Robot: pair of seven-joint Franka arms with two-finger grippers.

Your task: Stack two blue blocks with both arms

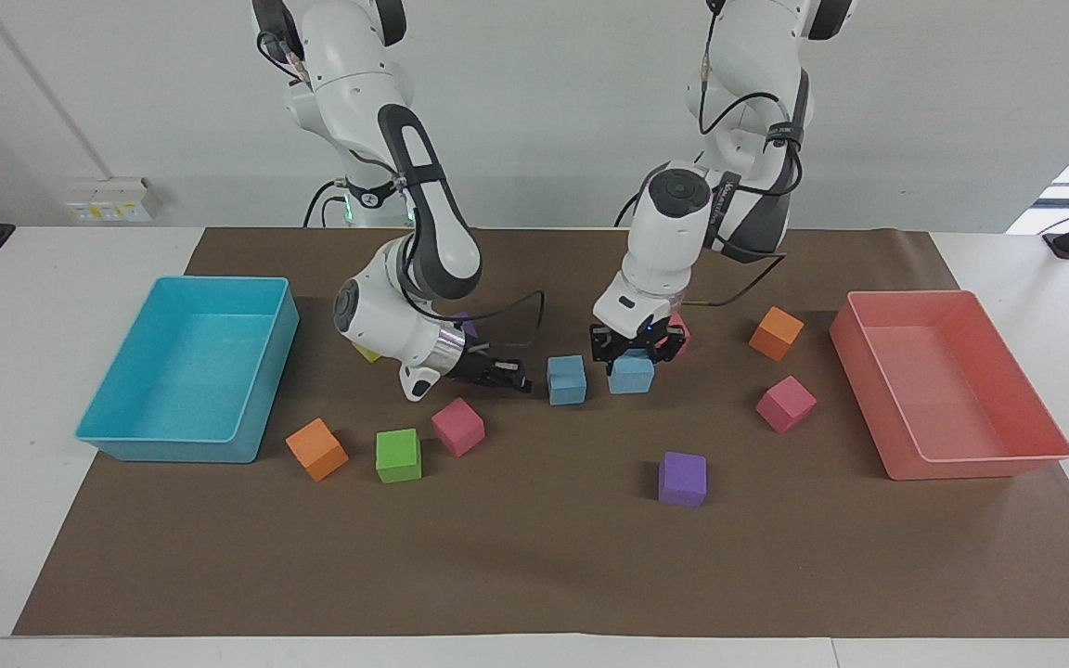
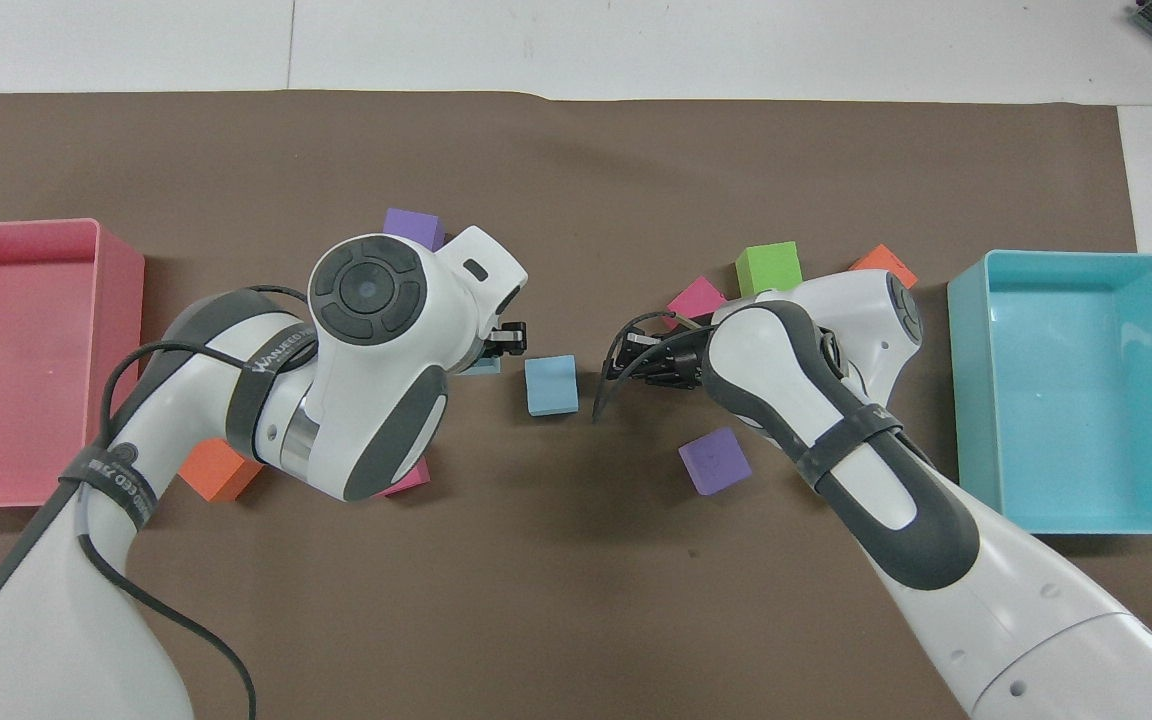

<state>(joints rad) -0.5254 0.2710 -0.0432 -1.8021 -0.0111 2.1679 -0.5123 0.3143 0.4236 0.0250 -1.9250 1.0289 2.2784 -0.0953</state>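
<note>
While left pincer [image 1: 632, 357] clamps blue block [image 1: 632, 375], second block [image 1: 566, 379] beside.

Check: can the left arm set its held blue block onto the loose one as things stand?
Probably yes: the left claw, shut on its held block, is beside the loose block, whose top is bare; the right claw sits alongside.

White arms [image 1: 377, 83] – dark grey joints, black cables, black grippers

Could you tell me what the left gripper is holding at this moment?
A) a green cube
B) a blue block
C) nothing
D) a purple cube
B: in the facing view the left gripper is shut on a blue block, lifted beside the other blue block that rests on the mat.
</note>
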